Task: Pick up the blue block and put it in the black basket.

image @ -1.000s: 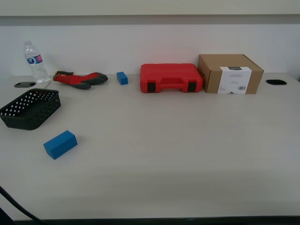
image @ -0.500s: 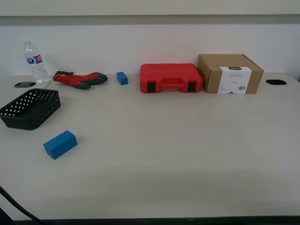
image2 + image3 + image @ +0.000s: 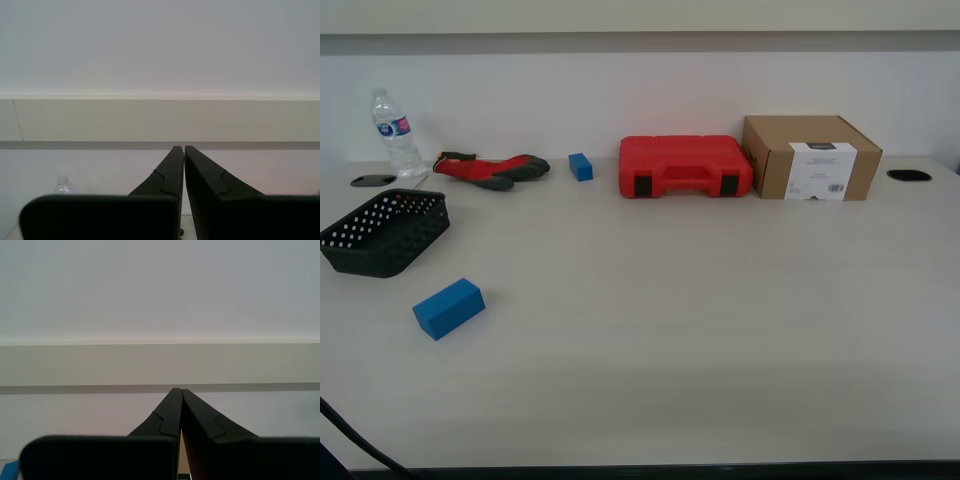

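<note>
Since the blue block [image 3: 449, 307] lay on the table [image 3: 720, 330] near the front left, just in front of the black basket [image 3: 386, 232] and apart from it, nothing of the task was done. My first gripper [image 3: 181, 148] and my second gripper [image 3: 177, 390] were both pinched closed on nothing, aimed at the wall. Far back sat a water bottle [image 3: 395, 133], gloves [image 3: 490, 168], a small blue block [image 3: 581, 166], a red case [image 3: 685, 166] and a cardboard box [image 3: 810, 157], none blocking the way.
</note>
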